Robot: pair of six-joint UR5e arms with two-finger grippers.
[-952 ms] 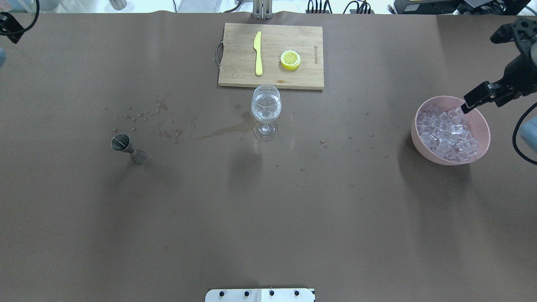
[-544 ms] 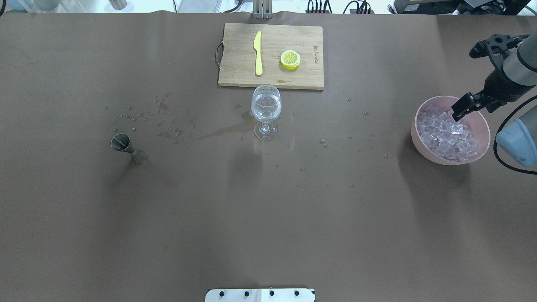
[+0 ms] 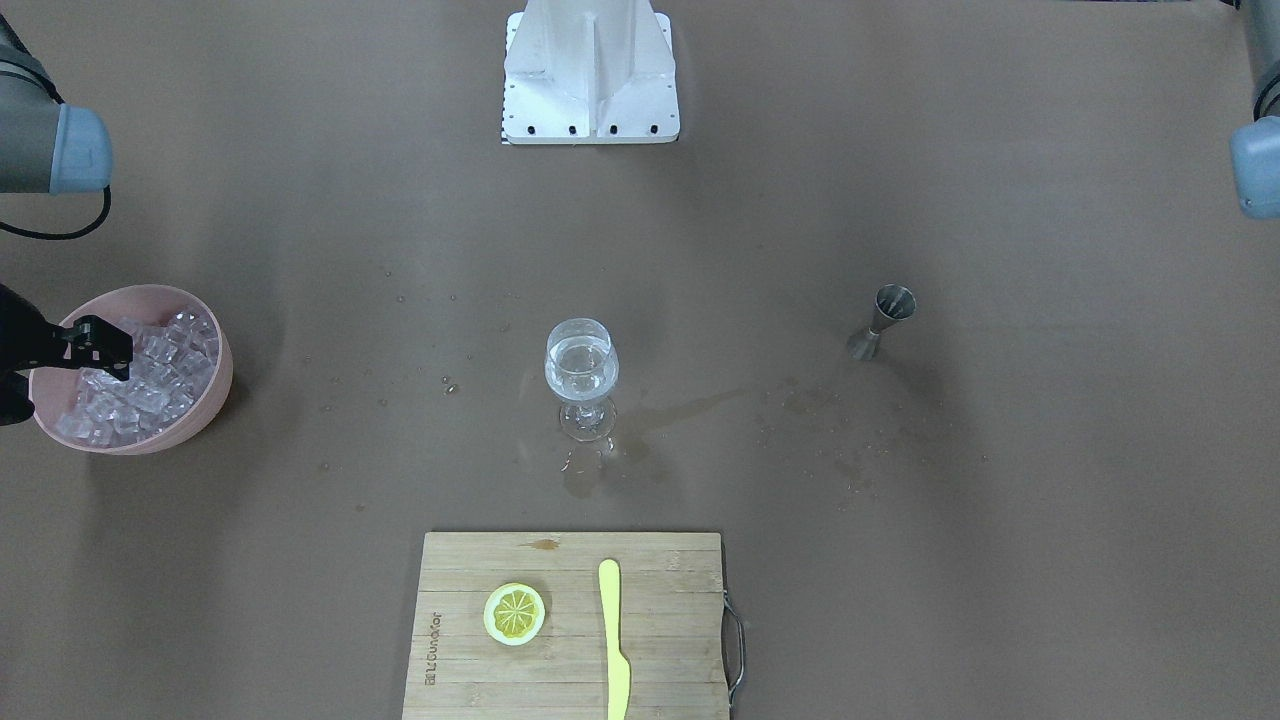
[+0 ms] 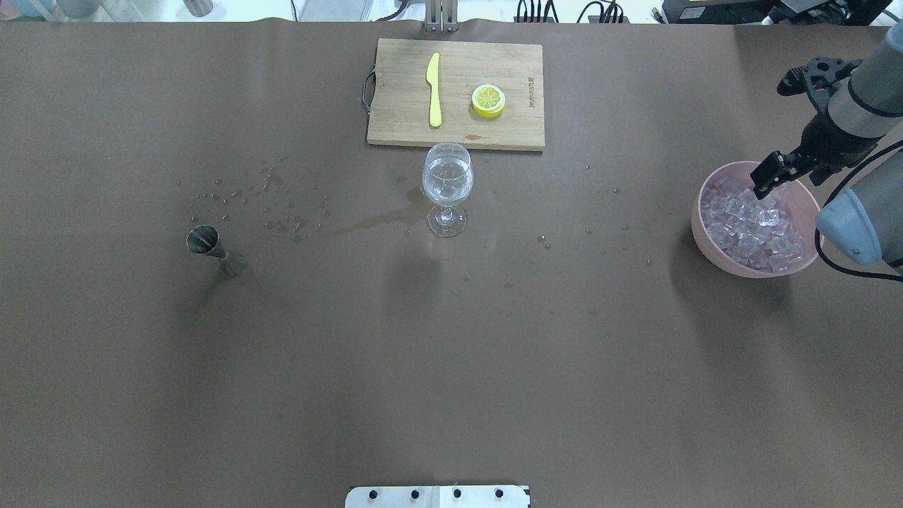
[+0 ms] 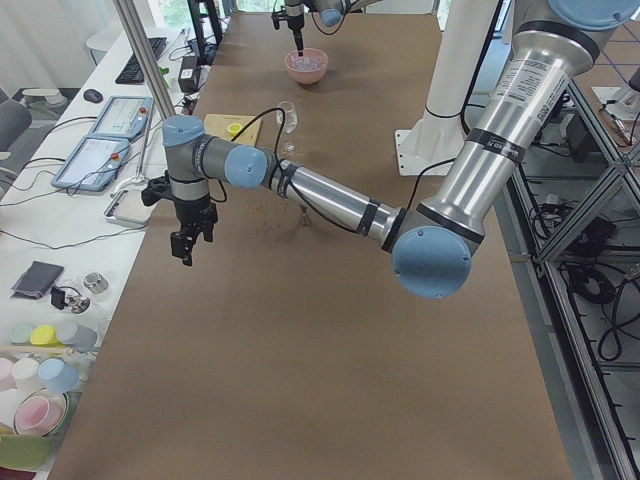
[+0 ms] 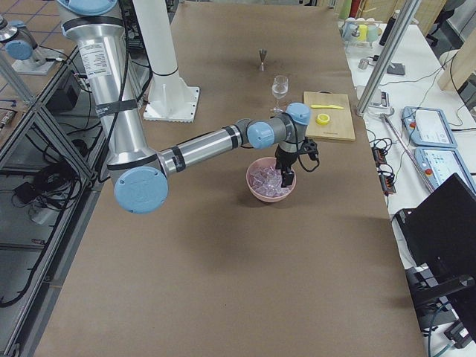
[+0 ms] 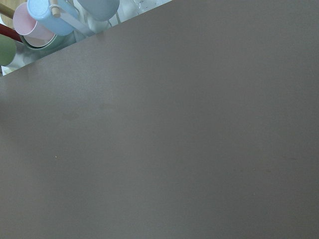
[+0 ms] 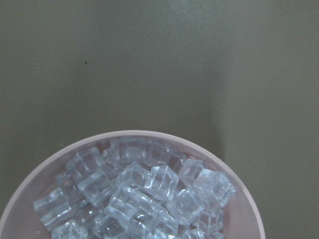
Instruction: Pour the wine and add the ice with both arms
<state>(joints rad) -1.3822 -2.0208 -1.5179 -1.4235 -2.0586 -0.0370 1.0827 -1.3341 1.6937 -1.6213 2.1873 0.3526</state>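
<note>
A stemmed glass (image 4: 447,185) with clear wine in it stands mid-table, also in the front-facing view (image 3: 581,375). A heap of clear ice cubes (image 4: 748,224) fills a pink bowl (image 4: 705,236) at the right. My right gripper (image 4: 783,185) hangs just above the ice at the bowl's far side; its fingers look apart and hold nothing. The right wrist view looks down on the ice (image 8: 139,194). My left gripper (image 5: 184,250) is off the table's left end, high over the brown cover, and shows only in the exterior left view. It is open.
A steel jigger (image 4: 211,248) stands at the left. A wooden cutting board (image 4: 402,113) at the back holds a yellow knife (image 4: 434,88) and a lemon slice (image 4: 488,100). Wet spots and a spill streak (image 4: 374,220) lie around the glass.
My right gripper has moved left and a little farther back over the pink bowl. My left arm has left the overhead view's top-left corner.
</note>
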